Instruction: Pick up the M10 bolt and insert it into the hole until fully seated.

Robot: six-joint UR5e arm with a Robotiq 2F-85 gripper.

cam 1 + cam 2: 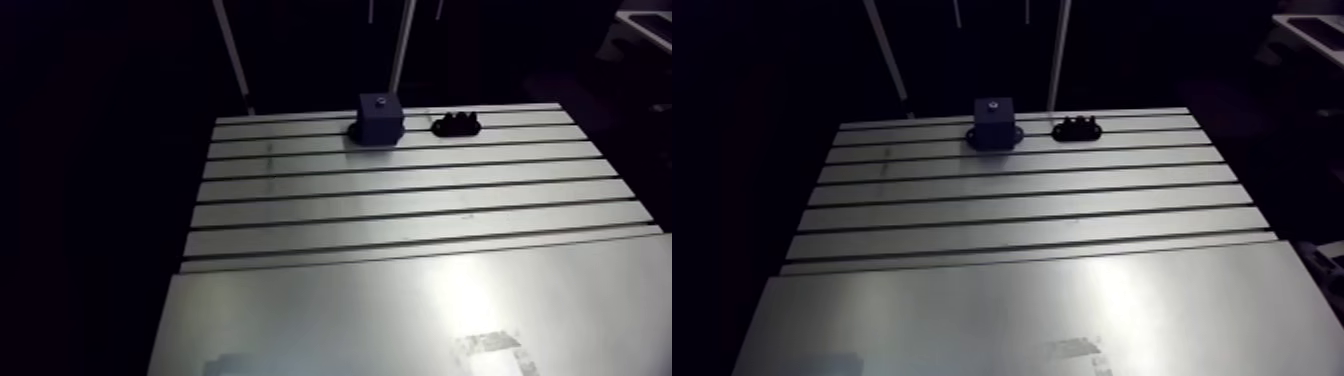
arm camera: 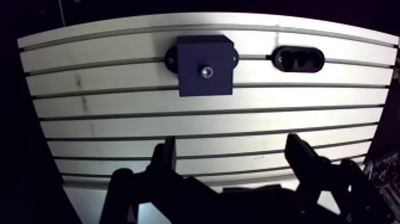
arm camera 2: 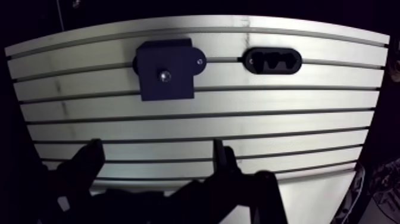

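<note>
Since the gripper [image 2: 232, 148] hangs spread and empty, well short of the block [image 2: 193, 83], insertion looks finished. What seems the bolt [image 2: 206, 72] glints at the block's top centre. Just beside the block, the holder [image 2: 297, 59] looks bare. Next comes checking seating. Only the wrist view shows the gripper.
</note>
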